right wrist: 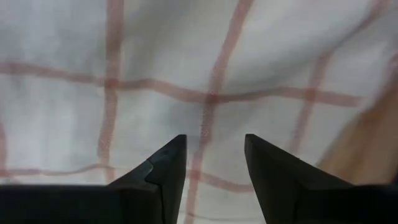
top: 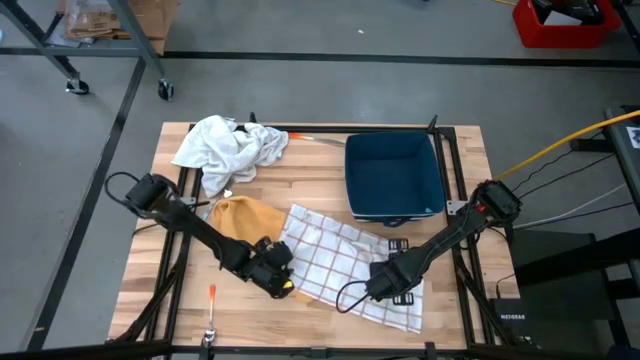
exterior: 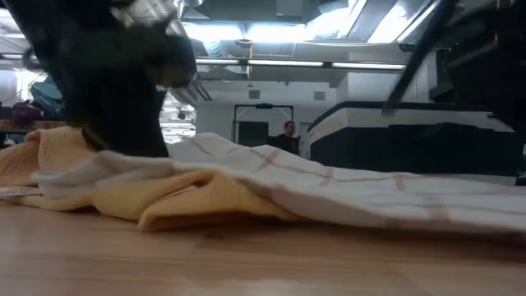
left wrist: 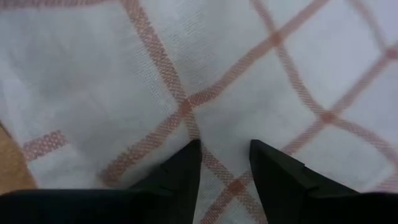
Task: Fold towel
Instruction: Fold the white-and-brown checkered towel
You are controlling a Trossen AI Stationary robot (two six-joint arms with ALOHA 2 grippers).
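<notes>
Nearest the front edge of the wooden table [top: 150, 290], a small orange-handled tool [top: 212, 294] lies on the bare boards.

To the right of it, the checked towel [top: 345, 262] lies spread and slightly rumpled across the front middle of the table, white with thin reddish lines. The left gripper is low at it, the right one still above it. The left gripper [top: 281, 285] sits at the towel's left front corner; in the left wrist view its two dark fingers [left wrist: 180, 171] stand apart, tips pressed against the cloth with a strip of fabric showing between them. The right gripper [top: 385, 285] is above the towel's right front part, and in its own wrist view its fingers [right wrist: 165, 165] are likewise parted, tips hovering above the weave. Whether the left pair has actually caught a fold is hard to say; the cloth looks flat under them.

A yellow cloth [top: 245, 218] lies partly under the towel's left edge; in the low view it bulges out beneath the checked fabric.

Farther back, a dark blue bin [top: 393, 178] stands just behind the towel's right half. At the far left of the table a crumpled white cloth [top: 225, 148] lies in a heap.

Beyond the table, in the low view, a person [exterior: 288, 136] stands in a doorway.
</notes>
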